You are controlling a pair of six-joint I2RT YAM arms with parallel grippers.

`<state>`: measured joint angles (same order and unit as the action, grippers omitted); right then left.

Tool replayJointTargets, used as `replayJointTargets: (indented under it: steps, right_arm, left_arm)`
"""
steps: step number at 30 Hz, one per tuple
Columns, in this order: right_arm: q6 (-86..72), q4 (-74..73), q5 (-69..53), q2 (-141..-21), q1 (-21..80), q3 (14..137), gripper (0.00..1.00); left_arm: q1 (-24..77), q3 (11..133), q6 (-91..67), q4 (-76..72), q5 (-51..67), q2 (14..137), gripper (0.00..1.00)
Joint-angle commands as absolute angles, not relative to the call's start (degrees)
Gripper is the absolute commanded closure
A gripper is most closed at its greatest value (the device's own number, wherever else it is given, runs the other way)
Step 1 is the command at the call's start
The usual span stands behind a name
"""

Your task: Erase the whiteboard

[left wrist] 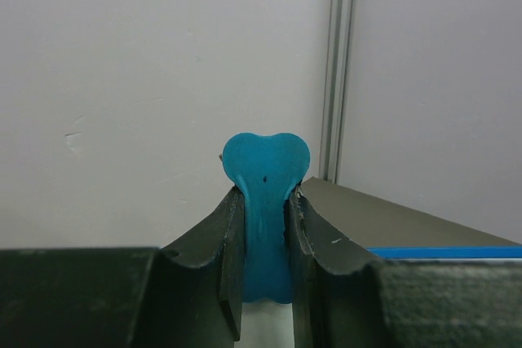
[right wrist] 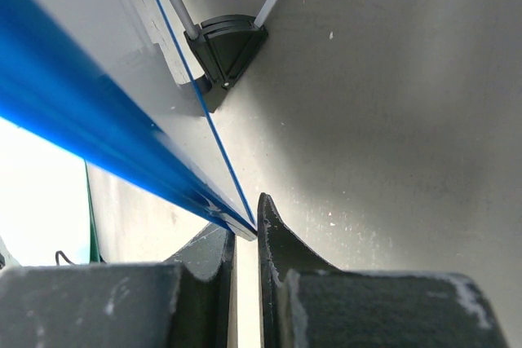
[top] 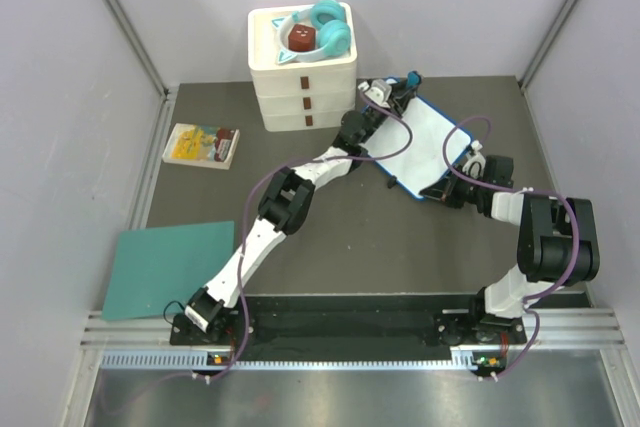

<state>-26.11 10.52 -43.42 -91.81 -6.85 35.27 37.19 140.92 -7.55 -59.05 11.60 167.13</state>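
The whiteboard (top: 424, 145), white with a blue rim, lies tilted at the back right of the table. My left gripper (top: 396, 87) is at the board's far corner and is shut on a small blue eraser piece (top: 412, 78). In the left wrist view the blue piece (left wrist: 266, 160) stands pinched between the jaws of the left gripper (left wrist: 265, 201), its rounded top above them. My right gripper (top: 463, 173) is at the board's near right edge. In the right wrist view the right gripper (right wrist: 245, 231) is shut on the blue rim (right wrist: 90, 116), with a black foot (right wrist: 227, 45) on the board's underside.
A white drawer box (top: 303, 89) stands at the back, with teal headphones (top: 328, 25) and a red-brown object (top: 302, 40) on top. A yellow booklet (top: 201, 144) lies to the left. A flat teal sheet (top: 170, 267) lies at the front left. Grey walls enclose three sides.
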Motion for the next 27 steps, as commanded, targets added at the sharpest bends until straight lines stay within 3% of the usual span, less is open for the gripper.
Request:
replayJointTargets:
  steps: [1, 11, 27]
  right_arm:
    - [-21.4, -1.9, -45.4, -91.8, -4.0, 32.3, 1.00]
    - [-21.4, -1.8, -45.4, -91.8, -4.0, 32.3, 1.00]
    - [-22.5, -0.4, -45.5, -91.8, -3.8, 31.6, 1.00]
  left_arm:
    - [35.4, 143.1, -7.6, -57.4, 8.5, 168.0, 0.97]
    - [33.1, 131.8, -8.0, -60.4, 12.8, 162.7, 0.99]
    - [33.2, 95.5, -5.0, -60.8, 16.4, 142.3, 1.00]
